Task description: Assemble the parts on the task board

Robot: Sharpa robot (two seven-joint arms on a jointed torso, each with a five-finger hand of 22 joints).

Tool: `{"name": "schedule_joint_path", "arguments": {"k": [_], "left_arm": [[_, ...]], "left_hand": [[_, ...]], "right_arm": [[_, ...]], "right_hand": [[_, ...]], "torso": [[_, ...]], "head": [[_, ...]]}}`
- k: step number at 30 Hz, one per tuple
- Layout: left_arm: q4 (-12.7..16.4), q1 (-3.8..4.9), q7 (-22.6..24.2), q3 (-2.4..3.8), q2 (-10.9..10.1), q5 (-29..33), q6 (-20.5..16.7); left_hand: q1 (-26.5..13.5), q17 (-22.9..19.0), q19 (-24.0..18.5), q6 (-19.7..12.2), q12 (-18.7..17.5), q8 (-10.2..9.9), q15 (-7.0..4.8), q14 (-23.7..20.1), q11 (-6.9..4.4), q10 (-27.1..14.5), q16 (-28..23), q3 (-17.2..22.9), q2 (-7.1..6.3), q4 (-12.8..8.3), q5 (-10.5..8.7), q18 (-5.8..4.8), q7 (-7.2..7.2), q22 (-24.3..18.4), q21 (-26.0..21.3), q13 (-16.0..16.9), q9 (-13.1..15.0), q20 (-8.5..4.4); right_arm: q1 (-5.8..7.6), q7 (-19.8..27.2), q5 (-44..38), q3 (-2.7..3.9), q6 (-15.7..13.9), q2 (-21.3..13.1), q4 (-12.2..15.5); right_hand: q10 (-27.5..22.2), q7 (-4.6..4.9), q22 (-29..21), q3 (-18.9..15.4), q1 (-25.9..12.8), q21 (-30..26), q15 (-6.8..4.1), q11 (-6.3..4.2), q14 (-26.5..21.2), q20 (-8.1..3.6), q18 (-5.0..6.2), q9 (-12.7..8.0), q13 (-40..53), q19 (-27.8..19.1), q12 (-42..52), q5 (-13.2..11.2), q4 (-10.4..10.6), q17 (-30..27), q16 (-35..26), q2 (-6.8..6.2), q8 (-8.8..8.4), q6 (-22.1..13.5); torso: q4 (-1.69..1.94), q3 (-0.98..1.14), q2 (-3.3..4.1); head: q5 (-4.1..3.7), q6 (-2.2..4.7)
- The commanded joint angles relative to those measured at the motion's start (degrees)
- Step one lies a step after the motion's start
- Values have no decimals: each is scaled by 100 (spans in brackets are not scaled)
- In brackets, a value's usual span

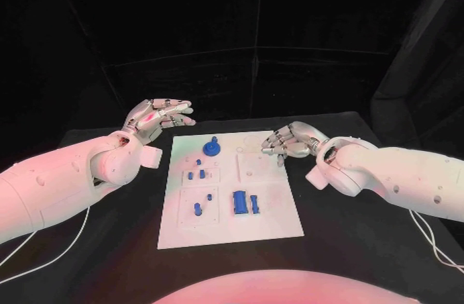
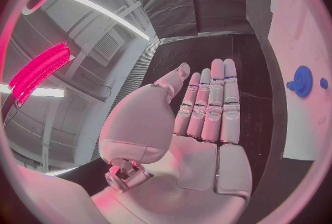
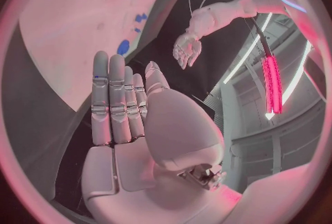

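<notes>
Your left hand (image 1: 157,119) and right hand (image 1: 290,141) hover empty, fingers extended, flanking the white rectangular task board (image 1: 230,217) on the black desk (image 1: 358,250). The small blue plastic parts (image 1: 242,202) lie or stand on the board, well apart from both hands, so every piece looks reachable.

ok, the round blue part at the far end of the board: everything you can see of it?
The round blue part is a disc with a knob or short post rising from its middle, solid blue, plastic by the look. It sits on the white task board near its far edge, left of centre, with smaller blue pieces nearby. Nothing touches it: the left hand hovers beyond the board's far left corner, fingers straight and close together, holding nothing. Whether it is seated in a socket can't be told.
</notes>
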Motion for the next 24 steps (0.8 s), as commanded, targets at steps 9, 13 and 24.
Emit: {"name": "schedule_joint_path", "arguments": {"k": [9,13,24], "left_arm": [[-1207,-27,346,8,624,207,56],[-1498,-61,388,10,839,433,-251],[-1463,-124,227,21,958,282,-388]], "left_hand": [[-114,-412,-799,-76,-610,-362,264,-338,142,-2,-1121,-1,-22,36,-47,23,29,-457,-608,-7,-14,360],[-170,-579,-1364,-292,-950,-508,460,-699,294,-361,-1575,-263,-68,122,-66,10,62,-675,-915,1,-15,542],[-3036,-994,-3873,-2745,-1354,-866,112,-3109,-142,-2980,-2352,-1031,-151,837,-509,-394,-397,-1452,-1305,-359,-381,-83]], "right_arm": [[169,2057,2488,47,441,1167,-2009],[176,2194,2636,81,618,1594,-2558],[148,1971,2515,96,266,1784,-2714]], "right_hand": [[325,150,-1340,-8,194,-1977,490,353,-857,572,62,-544,-1963,-638,-1318,-233,-165,-1536,-2299,82,-618,125],[200,235,-1753,24,62,-2541,648,475,-973,745,79,-822,-2518,-671,-1617,-298,-324,-2139,-2823,97,-786,76],[-2378,-244,-2501,493,-3612,-3457,395,139,-3529,230,-301,-1369,-3325,-2982,-2074,-636,-655,-2939,-3273,-191,-1151,-2139]], "torso": [[34,-29,-332],[40,-17,-377],[57,5,-307]], "head": [[130,461],[123,575],[184,727]]}}
